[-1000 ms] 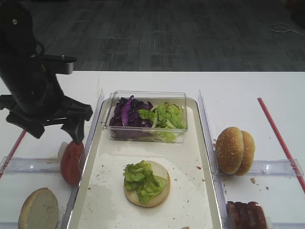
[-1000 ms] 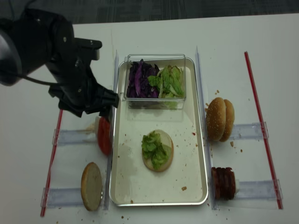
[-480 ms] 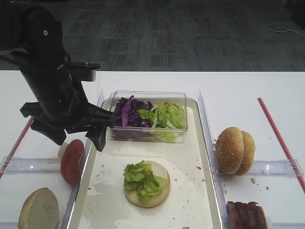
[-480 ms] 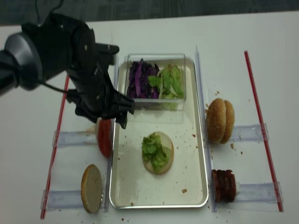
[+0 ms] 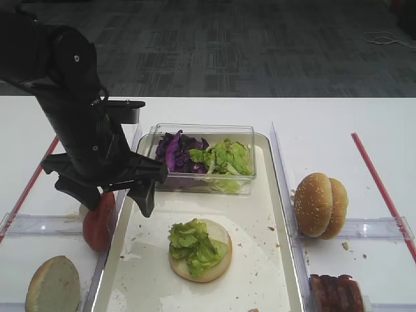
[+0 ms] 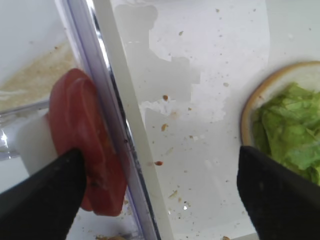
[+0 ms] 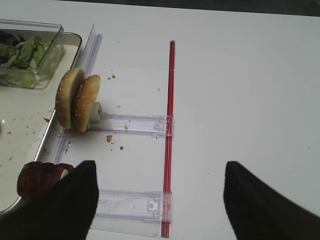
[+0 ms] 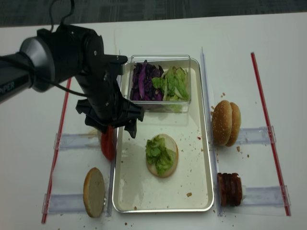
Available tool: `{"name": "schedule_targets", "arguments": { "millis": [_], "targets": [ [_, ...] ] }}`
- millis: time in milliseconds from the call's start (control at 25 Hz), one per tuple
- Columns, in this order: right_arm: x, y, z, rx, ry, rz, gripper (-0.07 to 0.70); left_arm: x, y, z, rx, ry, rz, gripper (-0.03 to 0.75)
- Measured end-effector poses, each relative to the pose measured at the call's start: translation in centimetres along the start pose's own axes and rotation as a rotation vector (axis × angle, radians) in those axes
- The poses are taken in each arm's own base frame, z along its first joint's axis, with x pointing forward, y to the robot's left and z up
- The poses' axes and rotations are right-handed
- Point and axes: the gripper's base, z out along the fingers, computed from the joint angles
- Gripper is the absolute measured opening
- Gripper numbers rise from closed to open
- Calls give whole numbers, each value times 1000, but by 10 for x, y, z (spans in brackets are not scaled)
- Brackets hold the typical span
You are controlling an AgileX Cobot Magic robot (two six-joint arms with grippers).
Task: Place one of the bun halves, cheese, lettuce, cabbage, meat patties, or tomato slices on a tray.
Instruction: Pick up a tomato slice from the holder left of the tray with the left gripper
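A: Starting with the tabletop [image 8: 158,36]: where does everything sit?

B: On it lies the tray [image 8: 197,189], with a bun half [image 8: 168,168] topped with lettuce [image 8: 157,152] near its middle. A clear box at the far end holds cabbage [image 8: 142,80] and more lettuce.

A: And the next piece?

B: Probably a tomato slice [image 8: 107,143]. It stands on edge in a rail just outside the tray's left rim, its flat faces turned left and right.

A: Which arm is nearer?

B: The left one, by far. The left gripper [image 5: 107,194] hangs right above the rim, the tomato just under its left finger [image 6: 42,197] and to the left of the gap.

A: How are the fingers?

B: Spread wide, holding nothing, straddling the rim without touching it or the slice, as far as I can tell. The right gripper [image 7: 157,200] is also spread and empty, facing the tabletop right of the patties [image 7: 37,177].
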Motion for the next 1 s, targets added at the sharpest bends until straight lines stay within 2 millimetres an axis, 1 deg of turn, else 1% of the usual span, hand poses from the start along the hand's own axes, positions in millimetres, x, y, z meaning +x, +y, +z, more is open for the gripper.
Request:
{"name": "schedule_targets", "arguments": {
  "millis": [520, 800, 1000],
  "targets": [
    [0, 0, 0, 0, 0, 0, 558, -2, 2, 0, -23, -19, 0, 599],
    [0, 0, 0, 0, 0, -2, 558, -4, 3, 14, -36, 29, -5, 599],
    [0, 0, 0, 0, 0, -2, 558, -4, 3, 17, -39, 38, -5, 589]
  ]
}}
